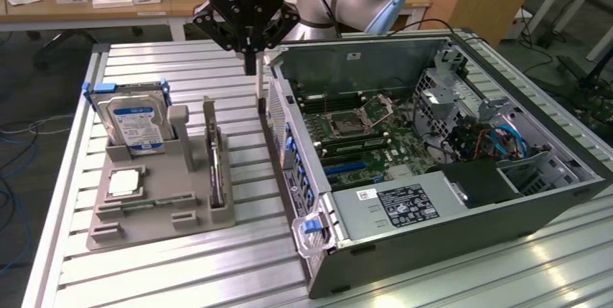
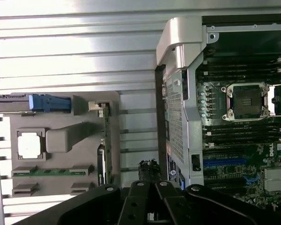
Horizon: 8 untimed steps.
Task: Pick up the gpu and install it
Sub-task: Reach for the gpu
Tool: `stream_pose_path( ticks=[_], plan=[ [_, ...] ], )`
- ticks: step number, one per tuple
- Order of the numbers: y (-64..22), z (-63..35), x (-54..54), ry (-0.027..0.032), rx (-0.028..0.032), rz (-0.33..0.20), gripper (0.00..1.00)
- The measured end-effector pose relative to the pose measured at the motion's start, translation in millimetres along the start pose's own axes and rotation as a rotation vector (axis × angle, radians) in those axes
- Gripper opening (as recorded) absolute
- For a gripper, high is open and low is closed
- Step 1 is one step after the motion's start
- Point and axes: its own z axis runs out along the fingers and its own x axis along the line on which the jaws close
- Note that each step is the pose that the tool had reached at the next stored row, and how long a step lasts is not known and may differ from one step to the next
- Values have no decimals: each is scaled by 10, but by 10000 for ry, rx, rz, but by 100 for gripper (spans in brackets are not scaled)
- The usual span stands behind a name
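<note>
One claw (image 1: 251,60) hangs over the slatted metal counter (image 1: 192,265), its fingers pressed together with nothing between them. It is above the strip of counter between the grey tray (image 1: 158,225) and the rear corner of the open computer case (image 1: 460,200).

On the tray there is one hard drive (image 1: 134,125), one small square silver chip (image 1: 125,182) and one gpu (image 1: 215,171). The gpu stands on its long edge in a slot along the side of the tray nearest the case. It is untouched and well apart from the claw.

There is one case. It lies on its side with the panel off, and inside it one motherboard (image 1: 359,132) carries one empty processor socket (image 1: 347,120).

The exterior view shows the drive's blue-and-white label face, the grey power supply box (image 1: 407,204) with its black sticker, the bundle of cables (image 1: 479,139) at the case's far end, and a wooden desk (image 1: 96,6) behind the counter.

The wrist view looks straight down. There the gpu (image 2: 105,145) appears as a thin strip seen edge-on, with a small metal bracket at one end, and the drive (image 2: 49,103) is reduced to its blue rails. The chip (image 2: 29,144) shows its flat square top, and a green strip lies in one of the tray's (image 2: 84,154) short slots. The same view shows the socket (image 2: 248,101) square-on, with the claw's (image 2: 149,169) closed tips over bare counter (image 2: 84,47) just beside the case wall (image 2: 175,126).
</note>
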Motion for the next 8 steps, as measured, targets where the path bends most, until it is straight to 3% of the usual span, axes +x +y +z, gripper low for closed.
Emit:
stream_pose_path(
  ticks=[8],
  plan=[
    [-7,-2,93,0,0,1,11]
  ],
)
